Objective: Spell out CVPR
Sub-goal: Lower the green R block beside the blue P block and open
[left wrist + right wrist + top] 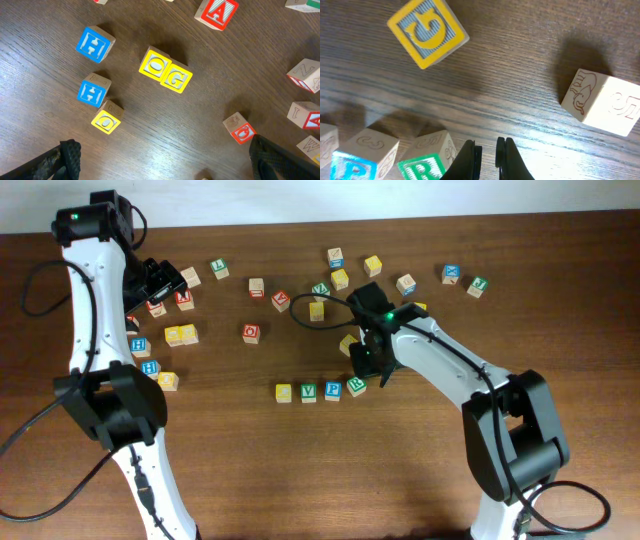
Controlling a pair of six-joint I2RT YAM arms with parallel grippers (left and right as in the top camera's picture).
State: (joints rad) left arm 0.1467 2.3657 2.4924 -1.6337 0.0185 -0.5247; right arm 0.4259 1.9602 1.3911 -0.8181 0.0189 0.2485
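A row of four blocks lies at the table's front centre: a yellow block [283,392], a green V block [308,392], a blue P block [333,390] and a green R block [356,387]. My right gripper [371,366] hovers just right of the R block, shut and empty. In the right wrist view its jaws [489,150] sit right beside the green R block [425,162], with the blue P block [355,162] further left. My left gripper [162,280] is open and empty at the far left; the left wrist view shows its fingers [165,165] wide apart above bare wood.
A yellow G block [427,32] and a pale block [602,102] lie past the right gripper. Under the left wrist are two blue H blocks [95,44], a yellow O block [106,120], a yellow pair [166,71] and a red block [240,130]. More blocks are scattered along the back [340,278].
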